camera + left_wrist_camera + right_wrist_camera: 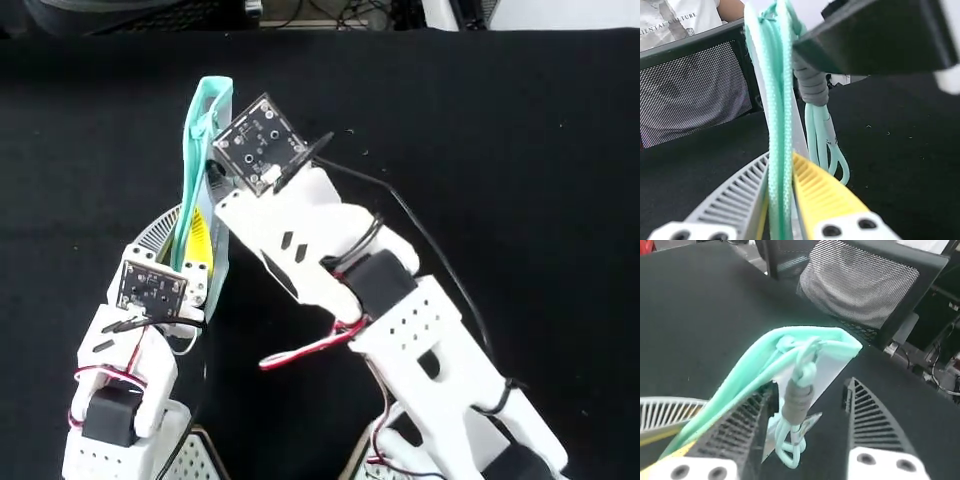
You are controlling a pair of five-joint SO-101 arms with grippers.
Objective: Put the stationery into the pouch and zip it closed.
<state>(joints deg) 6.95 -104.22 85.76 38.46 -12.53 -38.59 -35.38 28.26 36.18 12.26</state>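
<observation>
The pouch (pixel 205 130) is held up above the black table, its mint-green zipper (pixel 777 125) facing up. My left gripper (pixel 781 160), with one grey and one yellow finger, is shut on the pouch's near end. My right gripper (pixel 810 387) is at the far end. Its black fingers (pixel 875 430) are open on either side of the zipper pull (pixel 796 400), a mint cord with a grey sleeve that hangs close to one finger. One black finger (pixel 875 35) also shows just above the pull (pixel 812 85) in the left wrist view.
The black table (pixel 500 150) stretches wide to the right of the arms. A mesh chair back (pixel 865 280) stands behind the table's far edge. A red and white cable (pixel 310 350) loops between the two arms.
</observation>
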